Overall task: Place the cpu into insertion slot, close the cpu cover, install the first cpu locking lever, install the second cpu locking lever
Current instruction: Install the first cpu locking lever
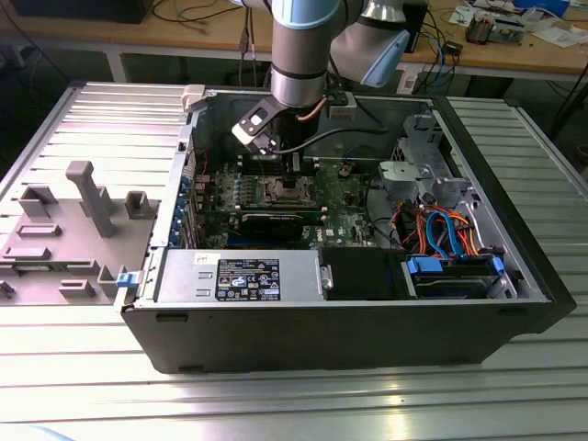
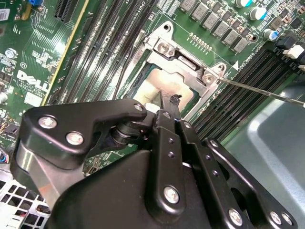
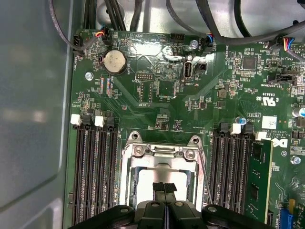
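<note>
A ribbed aluminium tabletop (image 1: 367, 404) reflects light; behind it stands a wooden workbench (image 1: 92, 32) strewn with cables (image 1: 197, 11).

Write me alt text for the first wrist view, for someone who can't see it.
A black claw, its two fingers pressed together, sits over the silver chip in the metal-framed socket of a green circuit board. Long black memory slots flank the socket, and a round coin battery sits near the board's edge.

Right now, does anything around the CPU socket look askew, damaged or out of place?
Nothing looks damaged or spilled. One thin locking lever juts sideways from the cpu cover, over the memory slots, unlatched. The shut fingers sit over the cpu.
</note>
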`<state>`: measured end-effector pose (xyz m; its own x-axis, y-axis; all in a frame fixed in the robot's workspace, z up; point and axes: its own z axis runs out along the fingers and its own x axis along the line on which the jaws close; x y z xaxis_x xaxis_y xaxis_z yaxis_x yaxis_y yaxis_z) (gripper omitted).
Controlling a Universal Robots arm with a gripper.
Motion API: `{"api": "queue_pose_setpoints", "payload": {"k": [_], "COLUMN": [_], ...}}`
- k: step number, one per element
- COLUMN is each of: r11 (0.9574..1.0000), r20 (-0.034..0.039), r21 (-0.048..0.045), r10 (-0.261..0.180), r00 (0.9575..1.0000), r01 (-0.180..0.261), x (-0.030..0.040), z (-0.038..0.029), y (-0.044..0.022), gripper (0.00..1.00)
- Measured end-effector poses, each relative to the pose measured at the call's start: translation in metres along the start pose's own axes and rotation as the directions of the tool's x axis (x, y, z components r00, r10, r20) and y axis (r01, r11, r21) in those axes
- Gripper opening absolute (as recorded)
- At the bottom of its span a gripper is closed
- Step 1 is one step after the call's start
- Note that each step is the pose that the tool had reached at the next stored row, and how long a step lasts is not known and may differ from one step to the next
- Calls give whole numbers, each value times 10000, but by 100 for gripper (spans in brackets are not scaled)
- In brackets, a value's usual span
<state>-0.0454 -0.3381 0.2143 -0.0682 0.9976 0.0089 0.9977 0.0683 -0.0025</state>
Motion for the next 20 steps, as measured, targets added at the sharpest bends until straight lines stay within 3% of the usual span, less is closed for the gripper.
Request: {"api": "queue_pose_setpoints", "payload": {"k": [20], "r11": [10000], "r20": [-33], "r21": [-2], "r10": [-1], "r00": [10000], "r01": [1], "x": [0], "z": [-35], "y": [2], "gripper": [11]}}
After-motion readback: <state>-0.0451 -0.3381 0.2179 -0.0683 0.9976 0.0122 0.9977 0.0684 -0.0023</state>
